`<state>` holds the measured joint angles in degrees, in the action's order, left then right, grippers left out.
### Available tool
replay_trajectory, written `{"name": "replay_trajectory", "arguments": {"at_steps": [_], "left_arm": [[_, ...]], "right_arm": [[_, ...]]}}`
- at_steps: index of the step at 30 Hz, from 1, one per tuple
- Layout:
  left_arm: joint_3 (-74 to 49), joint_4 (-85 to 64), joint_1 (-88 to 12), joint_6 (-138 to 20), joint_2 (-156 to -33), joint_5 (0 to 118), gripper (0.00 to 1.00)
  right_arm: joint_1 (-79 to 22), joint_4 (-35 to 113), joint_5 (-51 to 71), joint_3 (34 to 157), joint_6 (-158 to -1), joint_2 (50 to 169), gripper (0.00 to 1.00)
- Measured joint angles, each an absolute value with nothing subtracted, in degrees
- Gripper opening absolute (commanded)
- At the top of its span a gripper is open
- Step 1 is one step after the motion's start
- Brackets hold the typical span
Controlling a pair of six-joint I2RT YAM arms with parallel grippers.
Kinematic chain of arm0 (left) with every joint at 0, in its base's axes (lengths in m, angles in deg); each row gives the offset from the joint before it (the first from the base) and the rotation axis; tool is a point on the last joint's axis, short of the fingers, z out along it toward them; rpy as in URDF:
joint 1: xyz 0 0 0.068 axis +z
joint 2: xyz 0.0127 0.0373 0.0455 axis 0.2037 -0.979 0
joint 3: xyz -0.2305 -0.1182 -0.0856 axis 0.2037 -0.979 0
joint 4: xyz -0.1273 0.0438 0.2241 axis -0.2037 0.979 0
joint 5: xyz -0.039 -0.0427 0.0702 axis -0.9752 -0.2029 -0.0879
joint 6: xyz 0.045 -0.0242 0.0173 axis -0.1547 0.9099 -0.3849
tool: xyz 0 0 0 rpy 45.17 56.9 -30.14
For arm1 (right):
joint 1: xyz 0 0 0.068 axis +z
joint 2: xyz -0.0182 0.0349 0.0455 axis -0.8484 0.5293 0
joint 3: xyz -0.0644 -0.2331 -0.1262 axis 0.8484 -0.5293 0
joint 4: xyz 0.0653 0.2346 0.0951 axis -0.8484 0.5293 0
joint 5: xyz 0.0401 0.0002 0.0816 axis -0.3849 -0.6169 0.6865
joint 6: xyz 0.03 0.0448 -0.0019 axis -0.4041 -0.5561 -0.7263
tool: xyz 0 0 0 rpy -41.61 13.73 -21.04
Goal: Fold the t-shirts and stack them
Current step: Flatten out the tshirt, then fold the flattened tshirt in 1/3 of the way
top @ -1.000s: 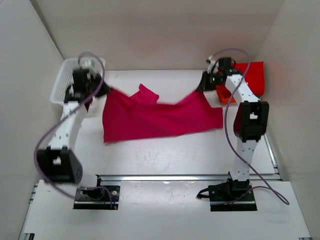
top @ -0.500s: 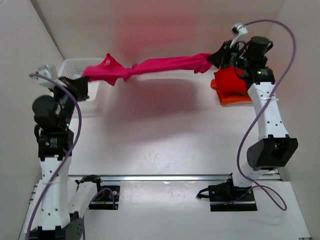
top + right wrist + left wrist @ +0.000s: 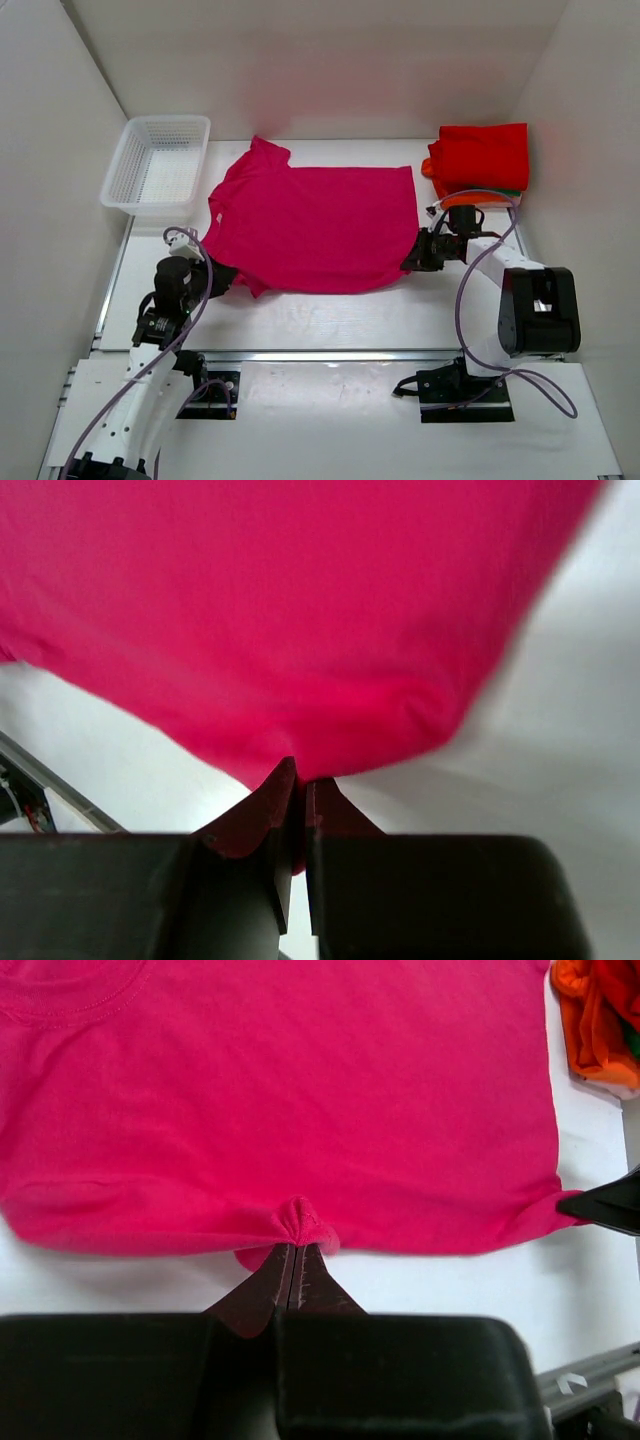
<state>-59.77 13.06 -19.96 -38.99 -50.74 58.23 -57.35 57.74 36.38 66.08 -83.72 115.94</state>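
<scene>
Tee laid flat mid-desk, both end effectors clenched on its near edge.
I've got the magenta-pink tee spread open on the desk, collar twd the left edge, hem twd the right. L end effector is pinched tight on a small bunch of cloth at the tee's near edge, left end; wrist cam shows the fingers together w/ fabric puckered at the tips. R end effector is clamped on the near-right hem corner. Red tee sits folded in the far-right corner on top of an orange tee. White mesh basket sits at the far-left corner, apart from the tee.
</scene>
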Motion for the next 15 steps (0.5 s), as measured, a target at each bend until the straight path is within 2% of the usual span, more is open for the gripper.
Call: {"name": "replay_trajectory", "arguments": {"at_steps": [8, 15], "left_arm": [[-62.64, 15.51, -21.67, -35.54, -47.99, 57.71, 0.00], [-62.46, 13.83, -21.34, -35.91, -49.87, 57.90, 0.00]], "right_arm": [[-56.92, 61.06, 34.40, 61.62, -84.42, 112.73, 0.00], [-57.48, 66.50, 33.54, 65.49, -80.25, 115.48, 0.00]]}}
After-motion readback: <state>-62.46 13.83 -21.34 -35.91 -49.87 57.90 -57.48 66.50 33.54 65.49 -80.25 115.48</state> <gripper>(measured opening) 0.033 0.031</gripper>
